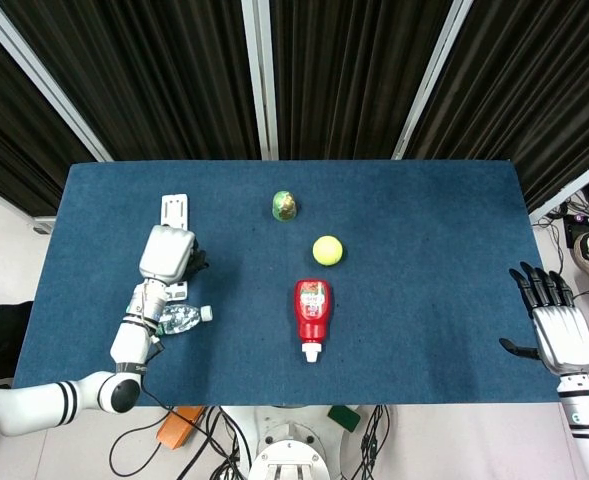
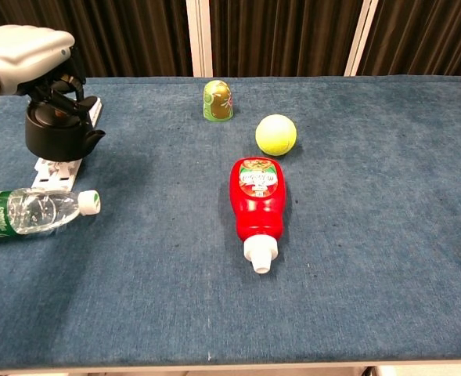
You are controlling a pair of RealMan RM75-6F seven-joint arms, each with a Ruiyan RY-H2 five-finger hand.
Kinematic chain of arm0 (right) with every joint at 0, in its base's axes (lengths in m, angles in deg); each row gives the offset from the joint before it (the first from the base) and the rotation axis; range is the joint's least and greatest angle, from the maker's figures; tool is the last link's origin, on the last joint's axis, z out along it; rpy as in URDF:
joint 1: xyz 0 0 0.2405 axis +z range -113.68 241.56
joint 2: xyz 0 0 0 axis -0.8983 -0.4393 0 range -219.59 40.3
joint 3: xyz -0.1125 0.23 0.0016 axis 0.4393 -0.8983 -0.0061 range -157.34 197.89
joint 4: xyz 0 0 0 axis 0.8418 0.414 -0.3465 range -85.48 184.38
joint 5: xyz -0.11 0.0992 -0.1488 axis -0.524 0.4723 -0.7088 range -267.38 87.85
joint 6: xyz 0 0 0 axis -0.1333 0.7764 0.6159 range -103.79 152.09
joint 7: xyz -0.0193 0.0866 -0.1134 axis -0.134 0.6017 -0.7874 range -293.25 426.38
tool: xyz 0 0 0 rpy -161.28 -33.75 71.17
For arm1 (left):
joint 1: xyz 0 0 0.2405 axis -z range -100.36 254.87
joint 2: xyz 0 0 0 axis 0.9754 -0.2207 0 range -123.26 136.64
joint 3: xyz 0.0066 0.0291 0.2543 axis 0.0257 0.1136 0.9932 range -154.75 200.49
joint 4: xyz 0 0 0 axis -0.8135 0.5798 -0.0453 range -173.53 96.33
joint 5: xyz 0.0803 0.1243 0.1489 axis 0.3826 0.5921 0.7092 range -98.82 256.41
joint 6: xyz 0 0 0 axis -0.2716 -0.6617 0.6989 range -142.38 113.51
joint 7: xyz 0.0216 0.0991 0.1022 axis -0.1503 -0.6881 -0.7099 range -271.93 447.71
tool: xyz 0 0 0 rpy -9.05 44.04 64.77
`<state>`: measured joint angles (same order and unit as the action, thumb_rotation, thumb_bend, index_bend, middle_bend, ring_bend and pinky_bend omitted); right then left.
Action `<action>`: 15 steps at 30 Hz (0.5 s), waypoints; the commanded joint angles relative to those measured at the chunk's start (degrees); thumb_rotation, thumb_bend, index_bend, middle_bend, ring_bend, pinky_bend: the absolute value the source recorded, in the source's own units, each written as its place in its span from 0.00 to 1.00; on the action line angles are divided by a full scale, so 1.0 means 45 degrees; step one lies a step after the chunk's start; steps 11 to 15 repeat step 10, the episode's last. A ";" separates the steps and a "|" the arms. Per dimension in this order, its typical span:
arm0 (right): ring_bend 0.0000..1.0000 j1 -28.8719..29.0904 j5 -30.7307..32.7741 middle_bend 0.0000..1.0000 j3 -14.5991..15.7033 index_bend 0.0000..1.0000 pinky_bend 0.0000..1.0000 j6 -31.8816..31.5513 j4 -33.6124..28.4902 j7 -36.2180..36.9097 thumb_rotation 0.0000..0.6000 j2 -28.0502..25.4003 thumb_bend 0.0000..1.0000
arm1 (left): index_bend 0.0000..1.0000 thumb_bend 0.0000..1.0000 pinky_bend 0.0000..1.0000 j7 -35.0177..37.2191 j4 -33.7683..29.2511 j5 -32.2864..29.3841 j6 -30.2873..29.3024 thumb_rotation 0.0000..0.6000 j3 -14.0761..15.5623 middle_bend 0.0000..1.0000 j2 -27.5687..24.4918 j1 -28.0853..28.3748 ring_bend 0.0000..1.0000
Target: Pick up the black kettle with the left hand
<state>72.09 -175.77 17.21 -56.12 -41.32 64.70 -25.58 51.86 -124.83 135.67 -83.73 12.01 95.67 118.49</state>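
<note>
Left hand (image 2: 28, 48) grips the black kettle (image 2: 55, 130) from above, its fingers curled down around the top of the pot; in the chest view the kettle hangs clear of the cloth, over the white power strip (image 2: 60, 160) at the table's left side, spout pointing right. From the head view the hand (image 1: 166, 253) covers nearly all of the kettle, with only a dark sliver showing at its right edge.

Largest of all is the blue table (image 1: 424, 250), which carries everything else. On it a red ketchup bottle (image 2: 257, 200) lies flat near the middle, white cap toward the near edge. A clear water bottle (image 2: 33, 211) with a green label lies on its side near the left edge, just in front of the power strip, white cap pointing right. A yellow tennis ball (image 2: 275, 134) sits just behind the ketchup bottle, and a small green egg-shaped toy (image 2: 217, 100) stands further back, left of the ball.

Right hand (image 1: 557, 325) (seen only in the head view) hovers off the table's right edge, fingers spread and holding nothing.
</note>
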 commanded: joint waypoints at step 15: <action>0.00 -0.0085 0.0007 0.00 0.0009 0.00 0.00 -0.0123 0.0015 0.0069 1.00 -0.0018 0.07 | 1.00 0.43 0.60 -0.0293 -0.0025 0.0153 -0.0150 0.92 -0.0104 1.00 0.0025 -0.0028 1.00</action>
